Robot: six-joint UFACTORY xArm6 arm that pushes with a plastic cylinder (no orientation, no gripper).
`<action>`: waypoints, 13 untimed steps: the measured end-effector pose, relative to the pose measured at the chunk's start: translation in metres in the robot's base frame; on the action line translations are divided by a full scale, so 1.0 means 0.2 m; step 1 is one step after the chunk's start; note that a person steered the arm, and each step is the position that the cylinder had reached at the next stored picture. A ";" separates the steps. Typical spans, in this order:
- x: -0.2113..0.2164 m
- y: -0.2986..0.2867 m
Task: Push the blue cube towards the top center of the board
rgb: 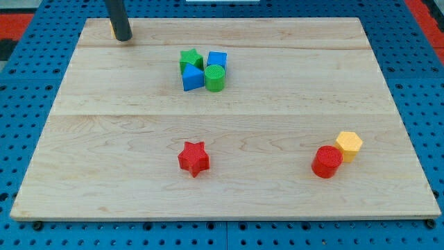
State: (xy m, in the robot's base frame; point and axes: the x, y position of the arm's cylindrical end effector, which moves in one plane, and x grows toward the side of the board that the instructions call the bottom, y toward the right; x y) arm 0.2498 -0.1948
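The blue cube sits in the upper middle of the wooden board, in a tight cluster. A green star is at its left, a green cylinder just below it, and a blue triangular block at the lower left. My tip rests on the board near the top left corner, well to the left of the cluster and touching none of those blocks. A small yellow piece peeks out just behind the rod on its left.
A red star lies in the lower middle. A red cylinder and a yellow hexagonal block stand together at the lower right. Blue pegboard surrounds the board.
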 end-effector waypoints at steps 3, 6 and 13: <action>0.01 0.26; 0.21 0.59; 0.11 1.33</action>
State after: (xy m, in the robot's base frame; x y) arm 0.2716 0.0711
